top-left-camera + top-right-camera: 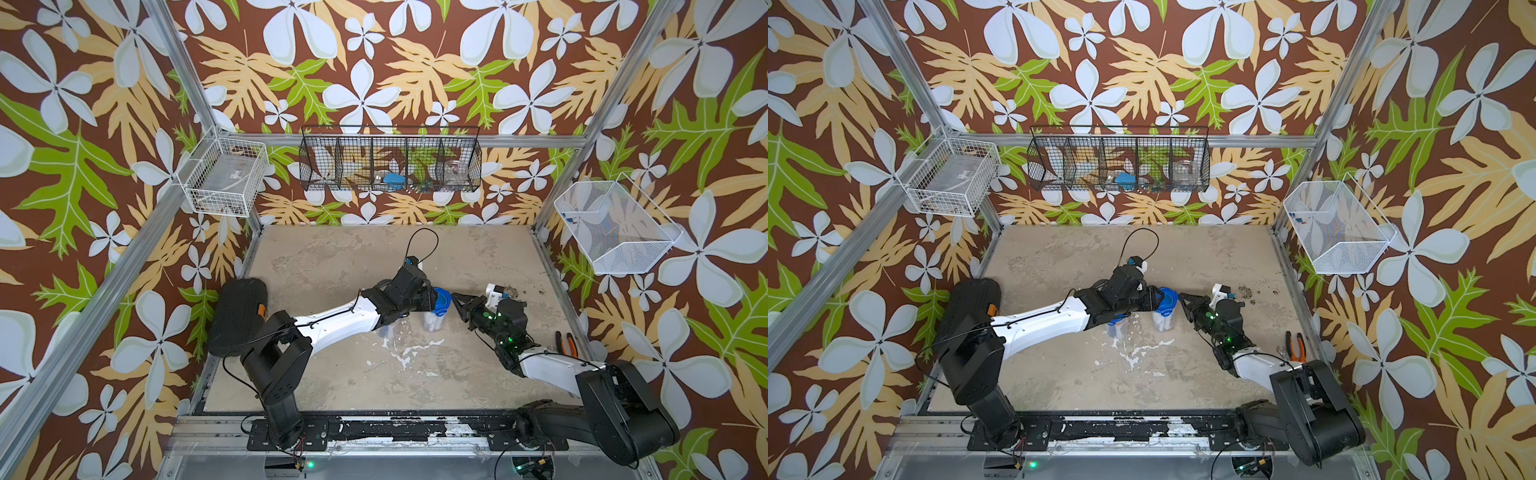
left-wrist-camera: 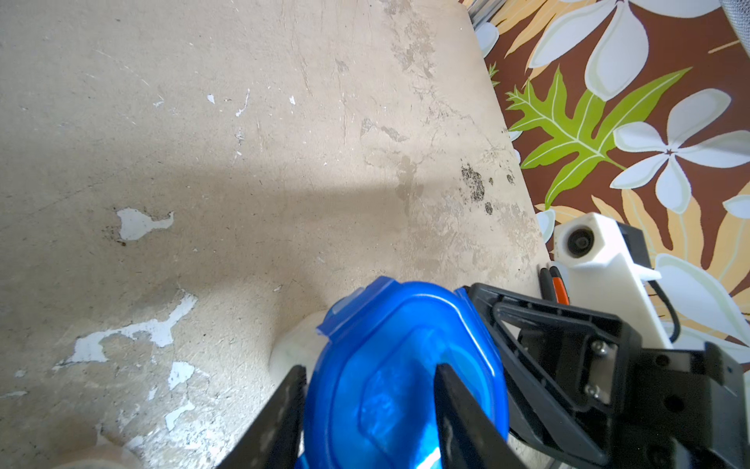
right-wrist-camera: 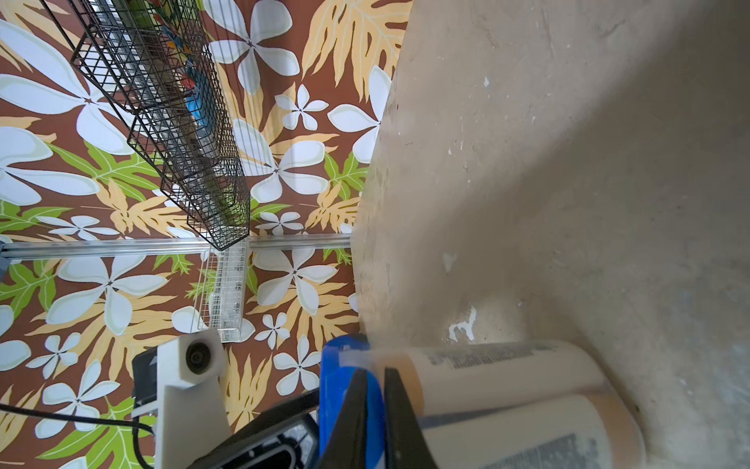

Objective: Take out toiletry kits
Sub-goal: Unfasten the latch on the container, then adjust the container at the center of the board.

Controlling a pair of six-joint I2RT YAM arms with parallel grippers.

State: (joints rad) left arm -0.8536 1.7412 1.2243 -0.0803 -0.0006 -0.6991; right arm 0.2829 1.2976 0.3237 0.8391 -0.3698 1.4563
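Our left gripper (image 2: 370,369) clamps its fingers across the blue lid (image 2: 397,337) of the upright jar (image 1: 433,323), while the right gripper (image 3: 375,371), fingers almost together, pinches that lid's edge from the opposite side. The toiletry kit (image 3: 507,365) stands directly beneath both, sealed inside, so we judge the lid must lift straight up.

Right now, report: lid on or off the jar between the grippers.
On: the blue lid caps the jar, left gripper clamped across it.
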